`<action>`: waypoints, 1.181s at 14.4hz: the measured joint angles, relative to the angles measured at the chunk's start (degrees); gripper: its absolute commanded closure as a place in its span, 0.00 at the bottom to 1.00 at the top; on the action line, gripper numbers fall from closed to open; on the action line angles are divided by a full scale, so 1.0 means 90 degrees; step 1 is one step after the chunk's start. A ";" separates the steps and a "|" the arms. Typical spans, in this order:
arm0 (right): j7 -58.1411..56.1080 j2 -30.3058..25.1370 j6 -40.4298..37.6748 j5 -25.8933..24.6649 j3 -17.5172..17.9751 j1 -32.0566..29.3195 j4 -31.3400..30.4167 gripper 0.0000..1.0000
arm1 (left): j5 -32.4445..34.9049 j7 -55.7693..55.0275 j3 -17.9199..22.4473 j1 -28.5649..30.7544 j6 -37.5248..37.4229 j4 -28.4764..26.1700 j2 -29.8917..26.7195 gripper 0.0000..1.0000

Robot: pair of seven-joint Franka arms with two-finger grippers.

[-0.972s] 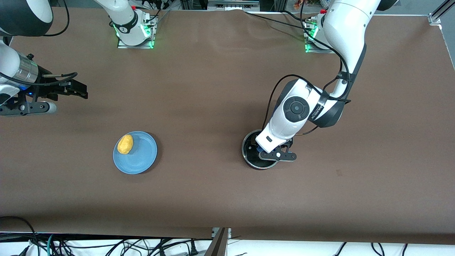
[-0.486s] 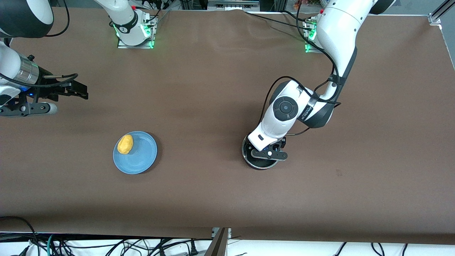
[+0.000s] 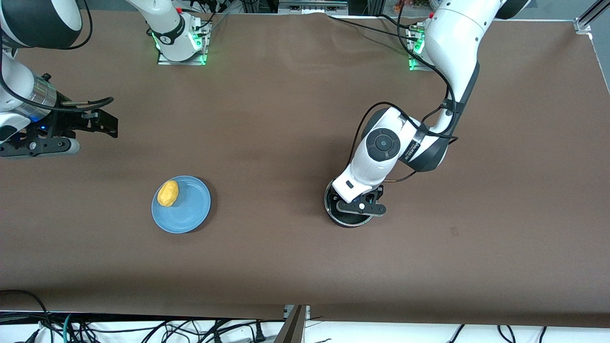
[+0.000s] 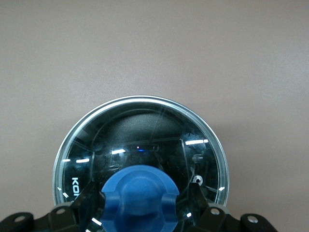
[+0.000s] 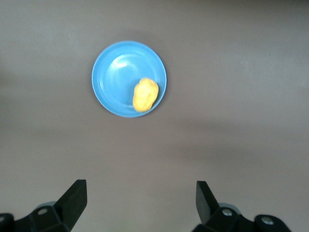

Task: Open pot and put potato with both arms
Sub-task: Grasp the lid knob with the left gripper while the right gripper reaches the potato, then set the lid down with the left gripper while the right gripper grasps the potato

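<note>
Light-blue plate [image 3: 186,216] on brown table [image 3: 286,119] — toward right arm's end

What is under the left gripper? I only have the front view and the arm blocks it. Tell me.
Observer: The left gripper is right at the blue knob of a glass lid.
Operator: Confirm the lid is on.
Observer: Yes, it lies flat on the pot.
Operator: Report the right gripper.
Observer: The right gripper waits open above bare table; its camera sees the potato on the plate.
</note>
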 measured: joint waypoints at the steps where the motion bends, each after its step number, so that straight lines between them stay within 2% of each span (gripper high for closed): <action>1: 0.0000 0.0032 0.0095 0.0000 -0.0001 0.0000 0.0000 0.00 | 0.0007 0.0000 0.0000 0.0000 0.0000 0.0000 0.0000 0.35; 2: 0.0003 0.0090 0.0144 0.0000 -0.0007 -0.0002 -0.0001 0.00 | 0.0060 0.0005 0.0001 0.0000 0.0000 0.0000 0.0000 0.42; 5: 0.0004 0.0358 0.0189 -0.0004 -0.0022 -0.0009 -0.0010 0.00 | 0.0255 0.0004 -0.0006 -0.0004 -0.0003 0.0002 -0.0002 0.47; 12: 0.0001 0.0903 0.0792 -0.0477 -0.0016 0.0082 -0.0010 0.00 | 0.0256 0.0020 0.0016 0.0009 -0.0143 0.0063 -0.0063 0.48; 15: 0.0001 0.1210 0.0845 -0.0469 -0.0020 0.0105 -0.0015 0.00 | 0.0256 0.0100 0.0079 0.0075 -0.0553 0.0171 -0.0298 0.48; 17: 0.0001 0.1542 0.1094 -0.0276 -0.0034 0.0064 -0.0042 0.00 | 0.0256 0.0528 0.0139 0.0289 -0.0850 0.0180 -0.0553 0.50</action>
